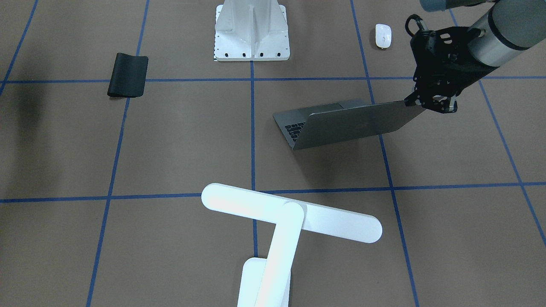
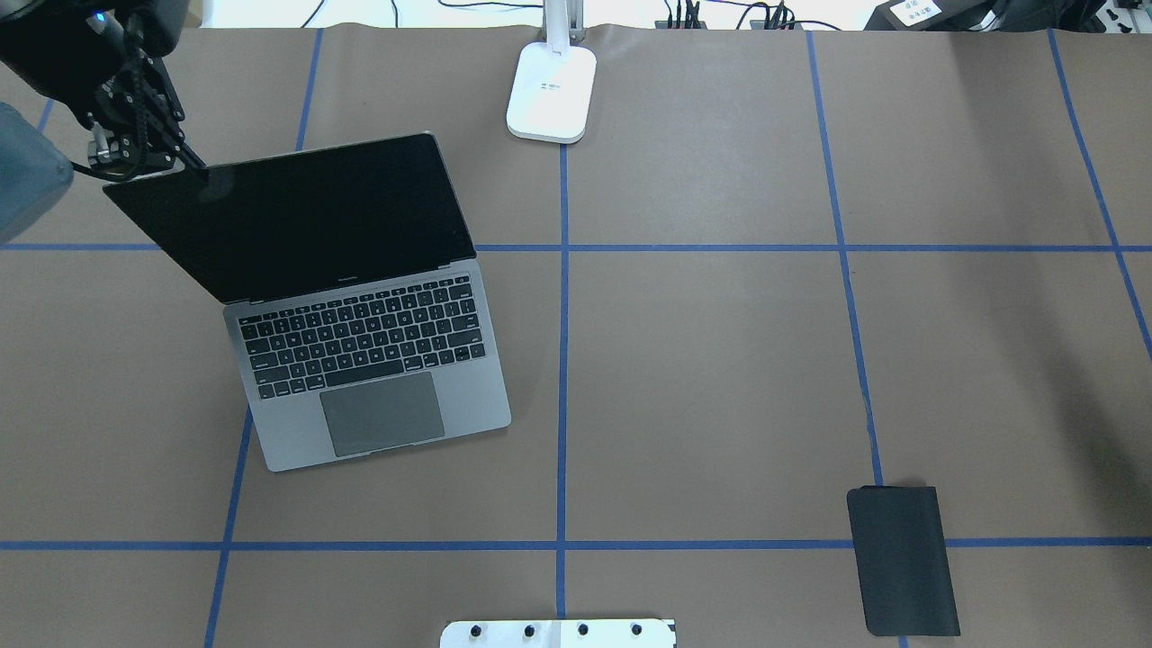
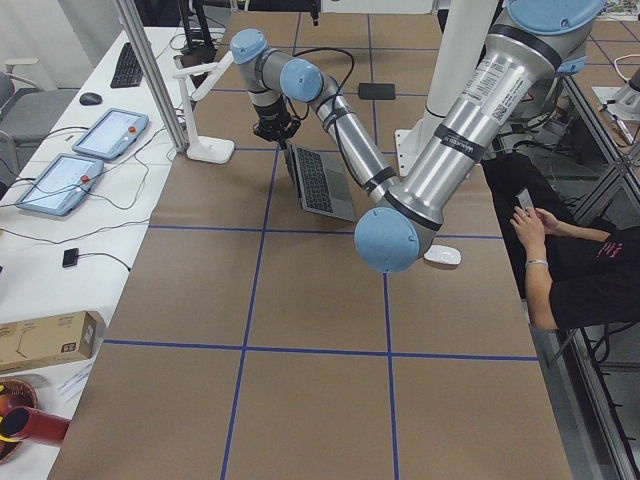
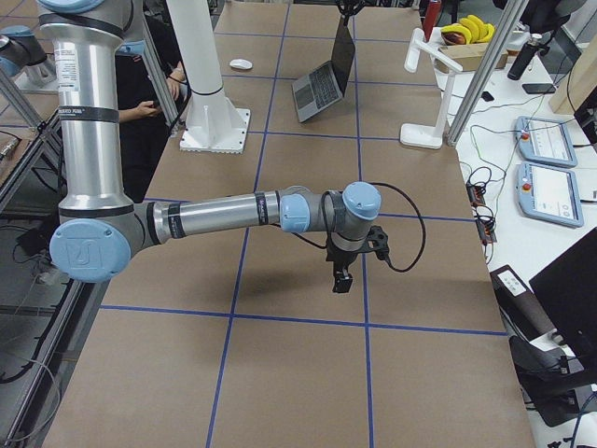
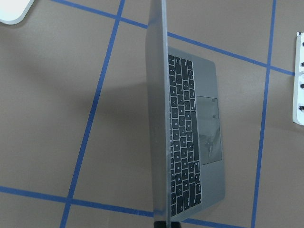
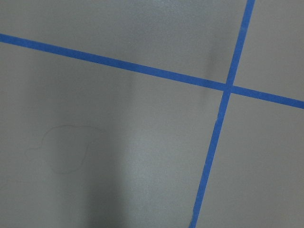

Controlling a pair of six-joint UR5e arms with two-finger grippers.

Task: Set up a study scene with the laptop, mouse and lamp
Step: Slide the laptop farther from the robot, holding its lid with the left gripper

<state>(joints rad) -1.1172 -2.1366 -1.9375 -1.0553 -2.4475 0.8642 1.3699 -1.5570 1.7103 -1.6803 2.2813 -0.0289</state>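
Left gripper [image 1: 426, 104] was clamped on the top corner of the open laptop [image 2: 369, 360] lid, laptop on robot's left. Mouse [image 1: 383, 35] lay robot-side of it, near pedestal [image 1: 251, 30]. Lamp [image 1: 290, 217] stood at far edge, mouse pad [image 1: 128, 75] well apart. Right gripper [image 4: 342, 278] hung over table [image 2: 720, 360]; its state could not be told.
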